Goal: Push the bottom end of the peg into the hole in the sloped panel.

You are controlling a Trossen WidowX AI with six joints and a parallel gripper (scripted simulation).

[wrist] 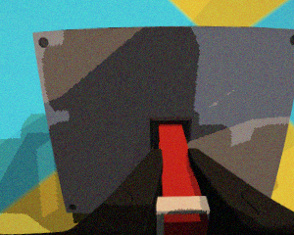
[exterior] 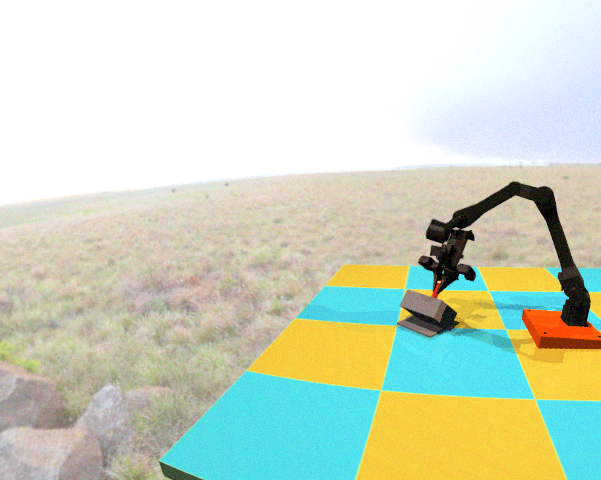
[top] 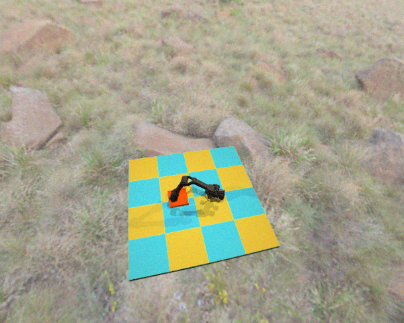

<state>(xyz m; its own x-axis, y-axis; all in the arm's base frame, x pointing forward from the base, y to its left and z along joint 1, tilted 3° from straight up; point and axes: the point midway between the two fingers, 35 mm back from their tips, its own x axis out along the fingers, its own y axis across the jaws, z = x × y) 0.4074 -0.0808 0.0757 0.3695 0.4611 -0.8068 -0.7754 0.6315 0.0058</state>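
Note:
My gripper (exterior: 438,289) (wrist: 174,153) is shut on a red flat-sided peg (exterior: 435,293) (wrist: 176,168). The peg has a pale band near its upper end, low in the wrist view. The grey sloped panel (exterior: 427,305) (wrist: 240,73) lies right below the fingertips. In the wrist view the peg's lower end is inside the outline of the square dark hole (wrist: 155,131), with a dark gap at the left and a thin one at the far edge. The sides look about parallel to the hole's. The depth is hidden. In the top view the arm hides peg and panel.
The arm's orange base plate (top: 183,201) (exterior: 569,335) stands on the blue and yellow chequered table (top: 148,257) (exterior: 445,434). The panel's lower grey plate (exterior: 419,328) rests on the table. Grass and rocks lie beyond the table edges.

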